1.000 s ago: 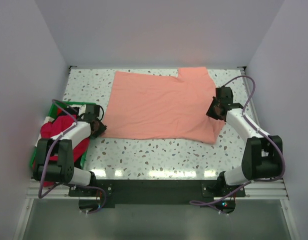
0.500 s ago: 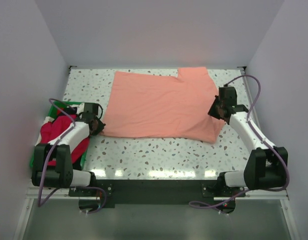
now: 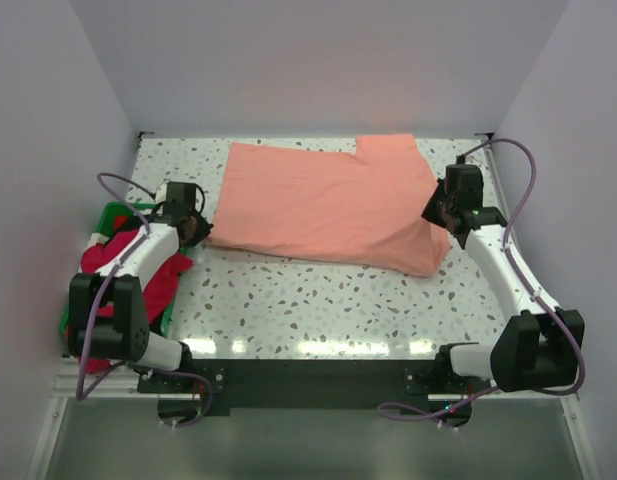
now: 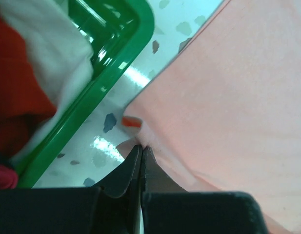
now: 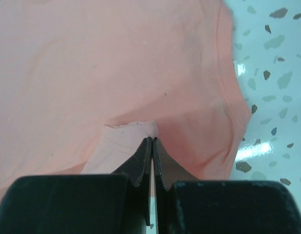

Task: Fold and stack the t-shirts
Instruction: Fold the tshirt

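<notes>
At near-left corner of salmon-pink t-shirt (image 3: 323, 205), I see left tool (image 3: 193, 228) clamped on hem; right tool (image 3: 438, 212) pinches its right edge. Green bin (image 3: 113, 210) with crimson t-shirt (image 3: 103, 258) in it.

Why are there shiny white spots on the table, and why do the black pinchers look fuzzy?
Top external view: a row of white glare patches along the near edge of the glossy table. Left wrist view: more glare beside the green bin; the left gripper is close to the lens and blurry. Right wrist view: the right gripper is soft, the salmon-pink t-shirt sharper.
</notes>
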Robot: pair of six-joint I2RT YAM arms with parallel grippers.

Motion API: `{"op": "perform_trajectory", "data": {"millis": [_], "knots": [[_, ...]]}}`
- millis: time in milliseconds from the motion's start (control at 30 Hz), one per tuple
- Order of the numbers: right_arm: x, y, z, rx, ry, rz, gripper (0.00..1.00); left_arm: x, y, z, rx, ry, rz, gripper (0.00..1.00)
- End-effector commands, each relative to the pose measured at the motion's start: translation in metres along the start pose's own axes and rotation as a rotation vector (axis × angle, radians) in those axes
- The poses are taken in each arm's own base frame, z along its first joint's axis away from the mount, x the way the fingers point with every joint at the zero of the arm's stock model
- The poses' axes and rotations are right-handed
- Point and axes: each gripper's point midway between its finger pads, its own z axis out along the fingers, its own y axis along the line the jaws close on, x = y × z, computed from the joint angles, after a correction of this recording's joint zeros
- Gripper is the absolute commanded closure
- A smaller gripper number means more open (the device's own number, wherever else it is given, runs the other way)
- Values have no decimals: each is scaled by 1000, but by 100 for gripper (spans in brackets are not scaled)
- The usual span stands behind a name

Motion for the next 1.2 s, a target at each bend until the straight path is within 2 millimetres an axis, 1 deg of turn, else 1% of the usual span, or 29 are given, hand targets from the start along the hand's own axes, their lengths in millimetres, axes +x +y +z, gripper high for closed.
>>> {"op": "perform_trajectory", "data": {"millis": [0, 33, 67, 100, 133, 167, 200, 233, 267, 300, 333, 367, 400, 433, 533, 667, 767, 1000, 1067, 1100, 1167], "knots": [[-52, 21, -2, -45, -160, 0, 100, -24, -30, 4, 60, -26, 14, 100], [-55, 24, 0, -56, -168, 0, 100, -27, -34, 6, 64, -28, 12, 100], [-63, 29, 1, -73, -191, 2, 100, -25, -35, 13, 55, -14, 15, 100], [-66, 32, 2, -79, -197, 2, 100, -32, -42, 14, 65, -22, 14, 100], [-67, 35, 7, -90, -195, 3, 100, -34, -46, 16, 67, -22, 14, 100], [-71, 37, 8, -96, -205, 2, 100, -33, -47, 24, 57, -9, 15, 100], [-77, 41, 8, -107, -227, 4, 100, -40, -54, 24, 66, -19, 16, 100], [-78, 42, 12, -108, -225, 0, 100, -41, -56, 26, 65, -16, 16, 100], [-82, 44, 12, -114, -237, -4, 100, -41, -57, 32, 61, -9, 18, 100], [-87, 47, 13, -121, -252, -5, 100, -46, -62, 32, 69, -17, 16, 100], [-89, 48, 14, -123, -258, -9, 100, -47, -65, 34, 70, -16, 16, 100], [-93, 49, 15, -123, -270, -13, 100, -45, -64, 40, 60, -3, 19, 100], [-95, 50, 17, -124, -274, -16, 100, -49, -69, 40, 67, -11, 17, 100], [-96, 51, 18, -127, -277, -18, 100, -50, -70, 42, 70, -7, 14, 100], [-103, 52, 21, -120, -291, -28, 100, -48, -74, 51, 69, 6, 15, 100], [-106, 56, 26, -127, -301, -37, 100, -49, -76, 56, 66, 11, 13, 100], [-107, 58, 33, -127, -296, -46, 100, -51, -80, 58, 70, 11, 11, 100], [-102, 57, 54, -108, -271, -65, 100, -55, -88, 65, 85, 11, 8, 100], [-99, 55, 62, -94, -261, -74, 100, -55, -89, 68, 84, 12, 11, 92], [-98, 53, 68, -81, -257, -84, 100, -59, -89, 69, 86, 8, 10, 80], [-95, 50, 74, -65, -244, -95, 100, -65, -91, 67, 93, -1, 8, 68]]}}
